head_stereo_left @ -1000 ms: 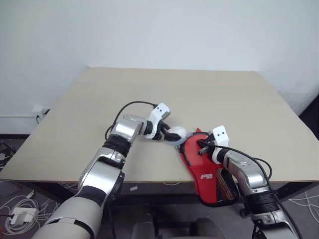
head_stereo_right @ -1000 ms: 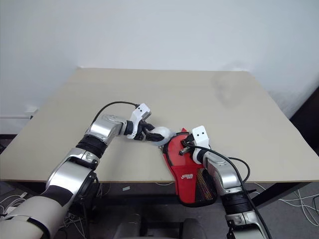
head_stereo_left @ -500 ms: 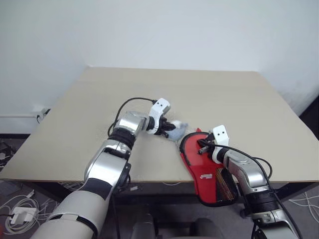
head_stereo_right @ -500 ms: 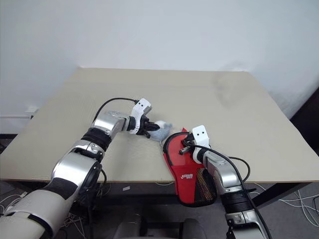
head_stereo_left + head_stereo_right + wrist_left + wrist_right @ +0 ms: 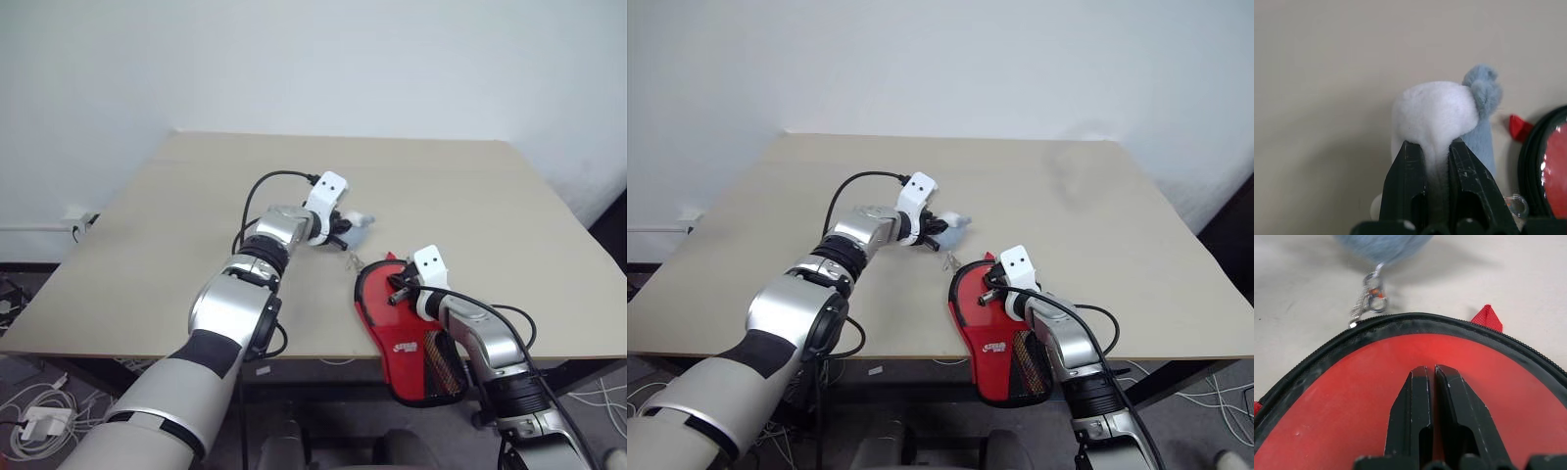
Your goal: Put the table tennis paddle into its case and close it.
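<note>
My left gripper (image 5: 1436, 161) has its jaws pinching a white and grey-blue plush wad (image 5: 1442, 115), lifted above the counter (image 5: 176, 215), a metal clasp (image 5: 1367, 303) dangling beneath it. My right gripper (image 5: 1430, 382) has its jaws pressed together, resting on the red face of the case (image 5: 392, 318), which lies at the counter's near edge. I cannot tell where the paddle is.

Hidden and cropped parts at my two grippers.
My right arm (image 5: 490, 343) covers part of the case (image 5: 392, 323); the paddle's handle is hidden; the grey-blue wad (image 5: 1382, 245) is cut off in my right wrist view.
</note>
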